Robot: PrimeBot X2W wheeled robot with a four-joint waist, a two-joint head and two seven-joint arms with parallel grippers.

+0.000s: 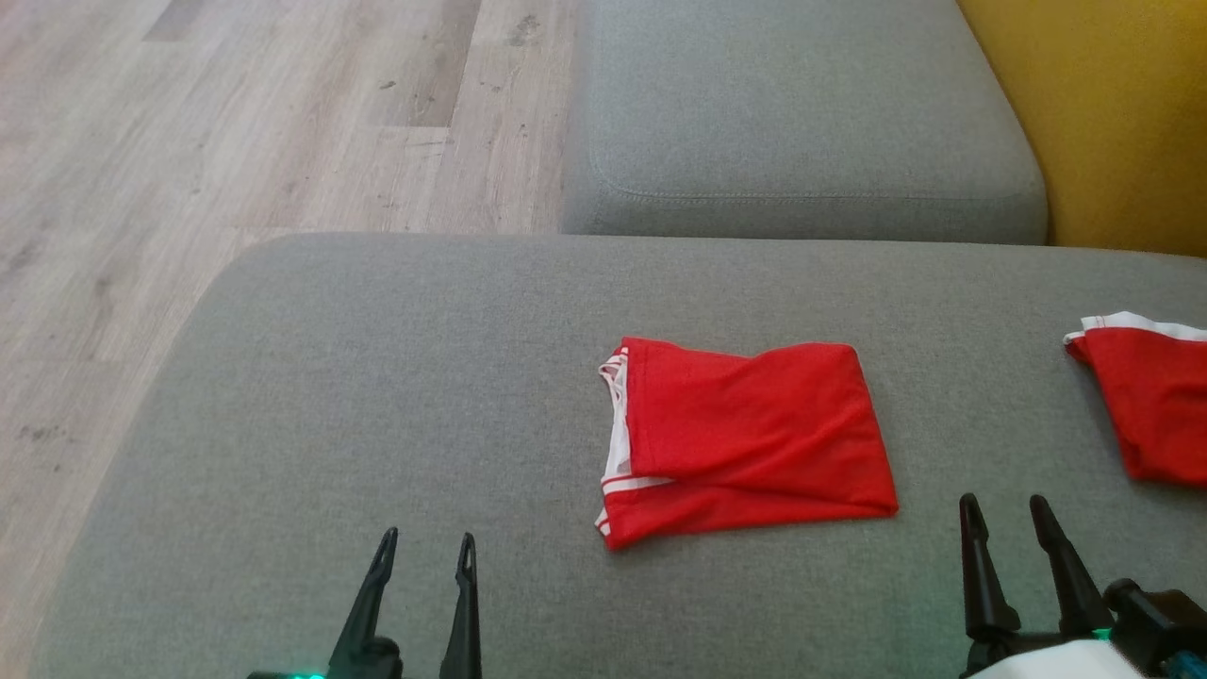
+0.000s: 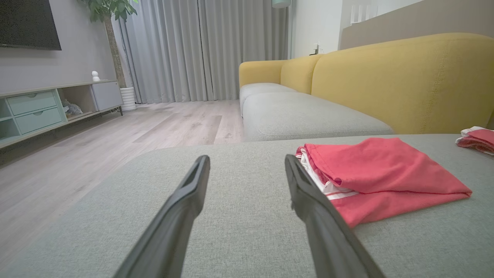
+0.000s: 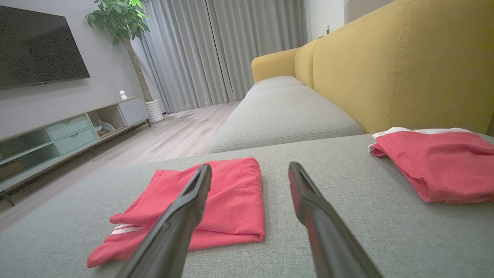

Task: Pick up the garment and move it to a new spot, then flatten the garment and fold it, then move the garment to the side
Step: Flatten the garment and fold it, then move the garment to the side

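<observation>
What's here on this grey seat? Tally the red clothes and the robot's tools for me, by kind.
Red garments: 2 (folded garment in the middle, second garment at the right edge)
Tools: 2 (left tool, right tool, both open)
Total: 4

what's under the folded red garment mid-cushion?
The folded red garment lies flat on the grey cushion. Its white-trimmed inner layers peek out at the left edge; anything tucked between the folds is covered.
</observation>
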